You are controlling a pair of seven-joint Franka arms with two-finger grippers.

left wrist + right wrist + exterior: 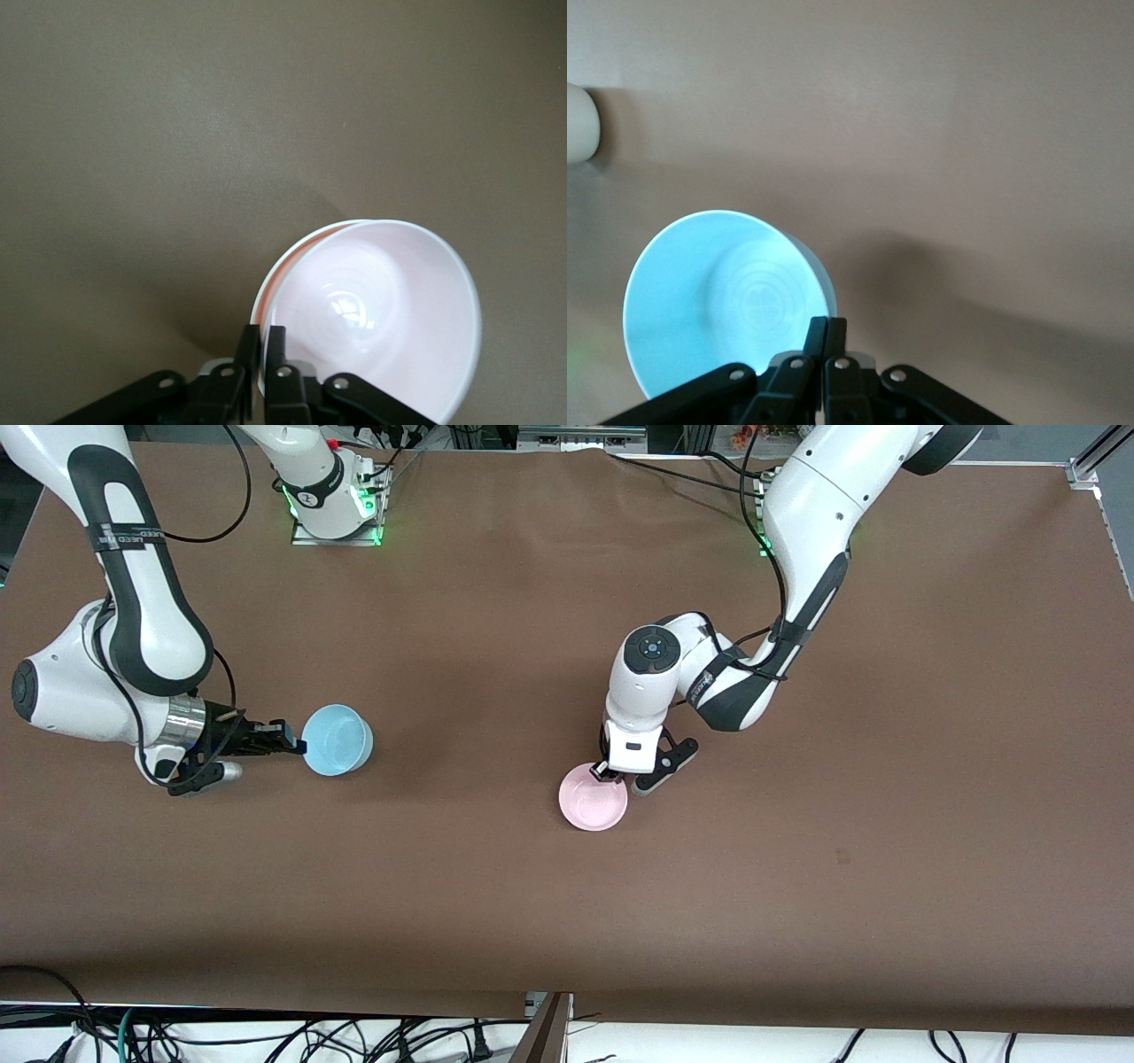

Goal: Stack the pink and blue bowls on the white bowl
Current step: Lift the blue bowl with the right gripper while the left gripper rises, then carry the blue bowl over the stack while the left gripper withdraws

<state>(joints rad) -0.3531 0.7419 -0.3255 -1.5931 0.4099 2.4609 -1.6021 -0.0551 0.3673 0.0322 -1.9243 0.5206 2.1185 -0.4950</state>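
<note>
Right gripper was clamped on the rim of the blue bowl, holding it tilted above the table toward the right arm's end. Left gripper sat at the pink bowl's rim, fingers narrow; grip or release, I could not tell. Left wrist view showed pink nested in the white bowl. Judgement: clear the left arm before blue comes over, then lower it level and centred.

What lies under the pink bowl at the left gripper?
In the left wrist view a white rim shows just under the pink bowl, so it sits nested in the white bowl. The pink bowl covers the rest of the white one.
</note>
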